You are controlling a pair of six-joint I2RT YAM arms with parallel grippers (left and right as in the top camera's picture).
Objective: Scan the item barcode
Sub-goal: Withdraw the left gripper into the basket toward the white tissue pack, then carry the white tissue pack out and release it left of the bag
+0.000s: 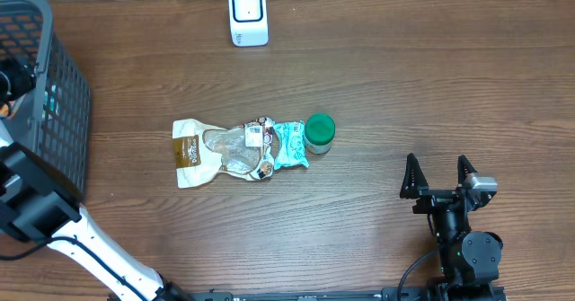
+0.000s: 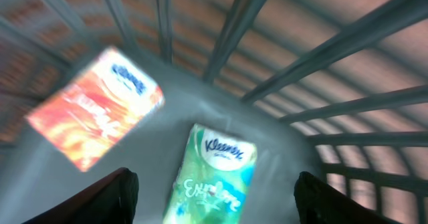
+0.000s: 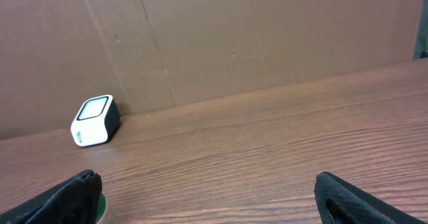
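the left pincer (image 2: 217, 200) hangs spread inside the basket (image 2: 348, 70) and holds nothing. below it, between its fingers in the blurred wrist view, a green tissue pack (image 2: 214, 164) lies on the basket floor, with an orange tissue pack (image 2: 93, 107) near it. the right pincer (image 1: 440, 177) is spread wide and empty over the tabletop (image 1: 404, 85). mid-tabletop, a brown pouch (image 1: 191, 148), a teal packet (image 1: 289, 145) and a green-lidded jar (image 1: 319, 132) lie in a close row. the scanner (image 1: 248, 15) stands at the far edge.
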